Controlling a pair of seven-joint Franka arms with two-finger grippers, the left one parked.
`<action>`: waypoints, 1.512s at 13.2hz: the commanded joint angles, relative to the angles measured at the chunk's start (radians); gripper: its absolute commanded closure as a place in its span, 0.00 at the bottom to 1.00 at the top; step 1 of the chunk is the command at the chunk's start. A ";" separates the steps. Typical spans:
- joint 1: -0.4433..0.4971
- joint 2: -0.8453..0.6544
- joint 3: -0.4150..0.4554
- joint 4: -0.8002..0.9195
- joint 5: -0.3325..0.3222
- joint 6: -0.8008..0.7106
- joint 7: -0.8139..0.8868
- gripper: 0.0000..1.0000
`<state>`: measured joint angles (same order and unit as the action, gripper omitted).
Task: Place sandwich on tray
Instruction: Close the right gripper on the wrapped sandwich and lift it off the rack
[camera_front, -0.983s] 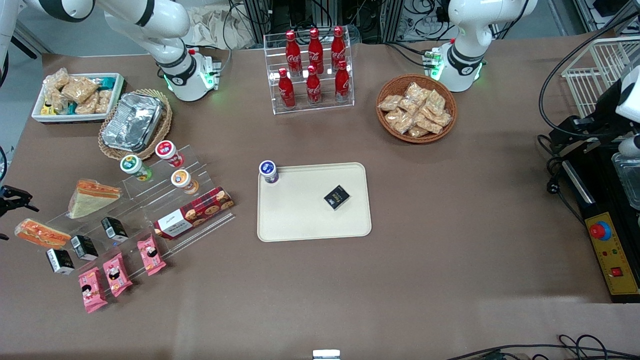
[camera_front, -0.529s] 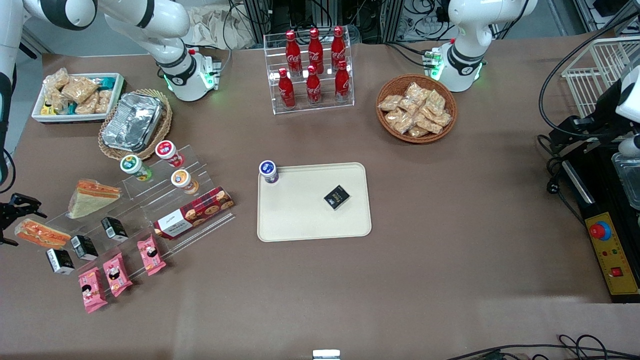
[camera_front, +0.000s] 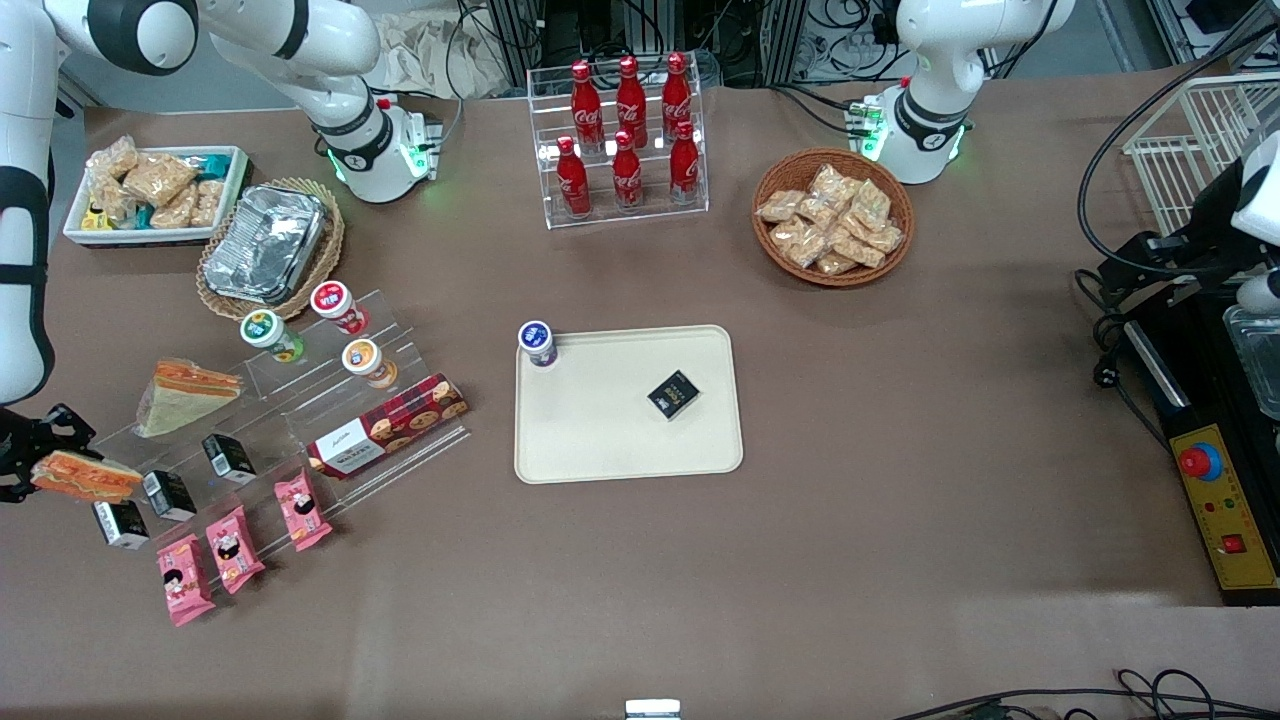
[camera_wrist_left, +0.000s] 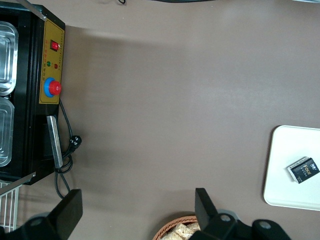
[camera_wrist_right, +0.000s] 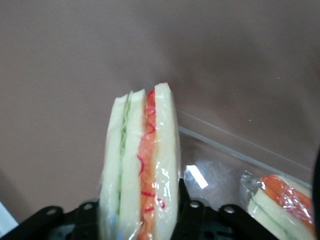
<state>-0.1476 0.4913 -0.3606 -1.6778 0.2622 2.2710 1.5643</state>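
Note:
The sandwich (camera_front: 88, 476) is a narrow clear-wrapped strip with pale bread and an orange-red filling. It lies at the working arm's end of the table, beside the low end of a clear acrylic step stand (camera_front: 330, 420). My right gripper (camera_front: 40, 462) is at its outer end. In the right wrist view the sandwich (camera_wrist_right: 142, 165) stands edge-on between the fingers (camera_wrist_right: 186, 210), which press on both sides of it. The cream-beige tray (camera_front: 600, 440) lies mid-table, far off toward the parked arm; its edge shows in the left wrist view (camera_wrist_left: 285, 150).
A wedge sandwich (camera_front: 185, 395) sits on the stand near the gripper and shows in the right wrist view (camera_wrist_right: 277, 200). Black boxes (camera_front: 165, 493), pink packs (camera_front: 235, 548), a biscuit box (camera_front: 388, 424) and cups (camera_front: 362, 358) fill the stand. The tray holds a black box (camera_front: 674, 394) and a cup (camera_front: 537, 343).
My gripper has come down onto the sandwich's outer end and is closing on it. The sandwich has shifted slightly.

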 joint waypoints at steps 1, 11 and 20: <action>0.010 -0.020 -0.004 -0.007 0.032 0.035 -0.041 0.75; 0.062 -0.102 0.000 0.236 0.032 -0.204 -0.194 1.00; 0.385 -0.214 -0.003 0.250 -0.015 -0.488 -0.319 1.00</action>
<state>0.1840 0.3030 -0.3542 -1.4304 0.2600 1.8287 1.2986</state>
